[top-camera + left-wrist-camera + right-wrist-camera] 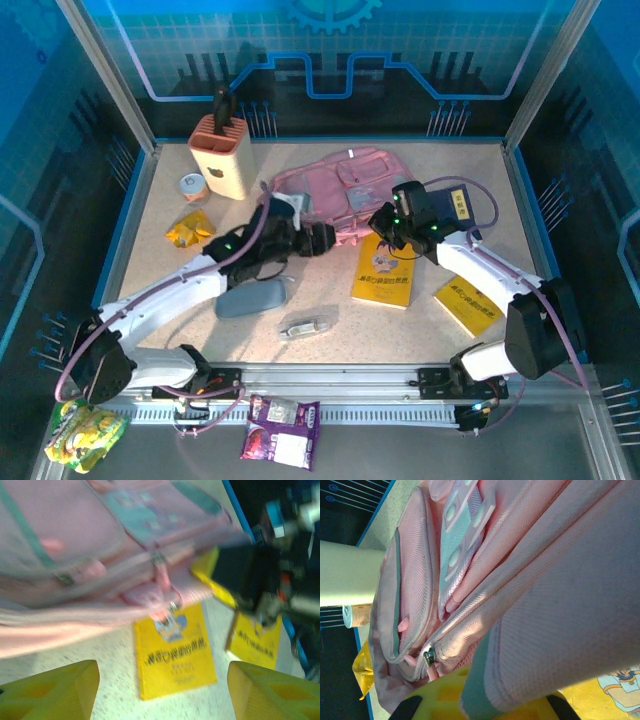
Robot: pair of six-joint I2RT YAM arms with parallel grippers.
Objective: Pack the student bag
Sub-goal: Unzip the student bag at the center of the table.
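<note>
The student bag (335, 188), a large pink backpack, lies at the back middle of the table. In the top view my right gripper (386, 222) is at its front right corner. In the right wrist view that gripper (480, 702) is shut on a pink, teal-edged fold of the student bag (545, 605), with a zipper pull (429, 656) just to its left. My left gripper (326, 238) is at the bag's front edge. Seen from the left wrist, it (162, 695) stands open over the table with nothing between its fingers (55, 692), and the bag (75, 555) is beyond them.
Two yellow books (382, 272) (467, 303) lie in front of the bag, and another book (457, 205) lies at its right. A grey-blue pencil case (250, 297) and a small silver object (305, 326) lie nearer. A pen holder (222, 155), a can (192, 188) and a yellow packet (188, 230) stand at the left.
</note>
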